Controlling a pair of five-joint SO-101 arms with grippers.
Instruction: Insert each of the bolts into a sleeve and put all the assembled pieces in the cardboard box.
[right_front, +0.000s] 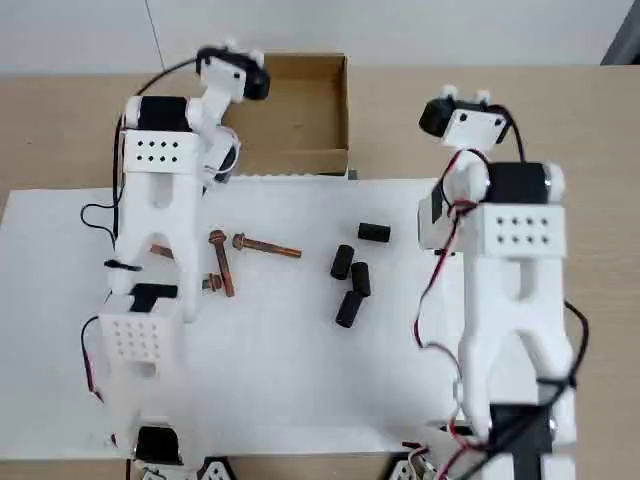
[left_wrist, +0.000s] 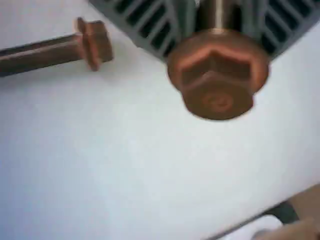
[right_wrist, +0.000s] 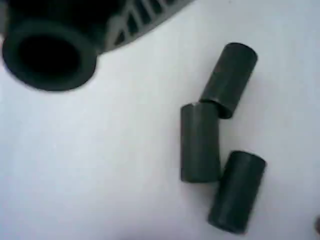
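Note:
My left gripper (left_wrist: 216, 11) is shut on a copper bolt (left_wrist: 217, 75), whose hex head faces the camera just above the white paper. A second bolt (left_wrist: 55, 47) lies flat nearby. In the high view, loose bolts (right_front: 265, 246) (right_front: 222, 264) rest beside the left arm (right_front: 160, 190). My right gripper (right_wrist: 60, 17) is shut on a black sleeve (right_wrist: 47, 55) with its open bore showing. Three more sleeves (right_wrist: 200, 142) lie touching on the paper; the high view shows them (right_front: 350, 285) mid-table, with another sleeve (right_front: 374, 233) apart. The cardboard box (right_front: 345, 110) stands open at the back.
A white paper sheet (right_front: 300, 380) covers most of the wooden table (right_front: 590, 120). The right arm (right_front: 510, 270) stands over the paper's right side. Cables hang off both arms. The paper's front half is bare.

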